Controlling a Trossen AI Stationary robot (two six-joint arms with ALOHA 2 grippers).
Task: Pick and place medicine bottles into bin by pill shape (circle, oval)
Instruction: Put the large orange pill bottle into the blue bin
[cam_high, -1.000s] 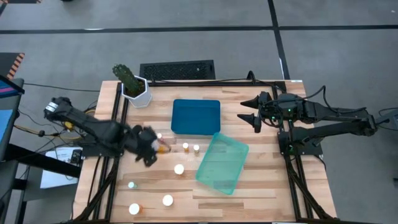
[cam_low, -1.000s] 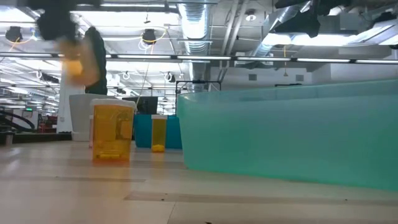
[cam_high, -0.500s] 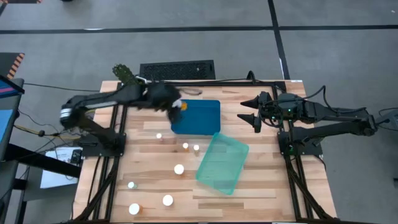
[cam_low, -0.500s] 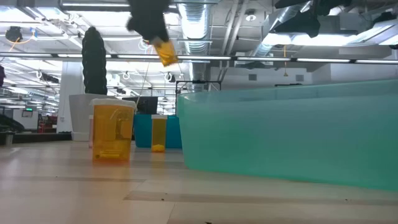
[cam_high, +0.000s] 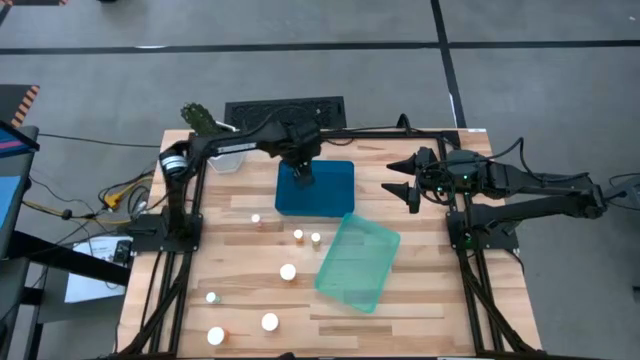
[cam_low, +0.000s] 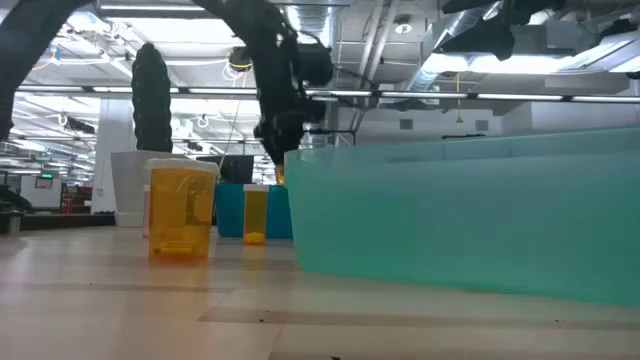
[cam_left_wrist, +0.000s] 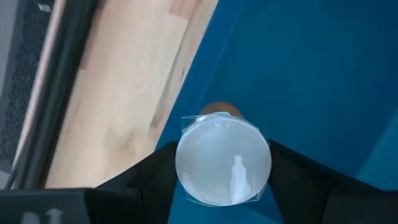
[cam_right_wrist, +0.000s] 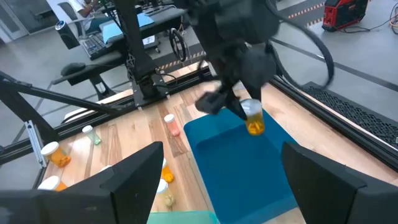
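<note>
My left gripper (cam_high: 302, 175) hangs over the blue bin (cam_high: 335, 200) at the table's far middle, shut on an amber medicine bottle (cam_right_wrist: 254, 119) with a white cap (cam_left_wrist: 222, 160). Several more white-capped medicine bottles stand upright on the wood, among them one (cam_high: 288, 271) at mid-table and one (cam_high: 215, 336) near the front left. A wide amber one (cam_low: 181, 212) and a slim one (cam_low: 254, 213) show in the low view. My right gripper (cam_high: 408, 186) waits open at the table's right, above the table. My left gripper pinches the bottle's cap end (cam_left_wrist: 186, 163) between its two fingers (cam_left_wrist: 152, 180), coming from above and pointing steeply down. The cap faces up and the amber body (cam_right_wrist: 255, 128) hangs below. The bottle is lifted clear, above the blue bin's floor.
A teal bin (cam_high: 358, 262) lies askew right of centre, its corner close to the blue bin. A white pot with a cactus (cam_high: 222, 150) stands at the far left. A dark grille (cam_high: 285, 112) lies beyond the far edge. Black frame rails run along both sides.
My left gripper has swung from the table's left middle toward the far edge and the right, ending over the blue bin, and has turned about as it went. The amber bottle has travelled with it, held and clear of the table throughout.
</note>
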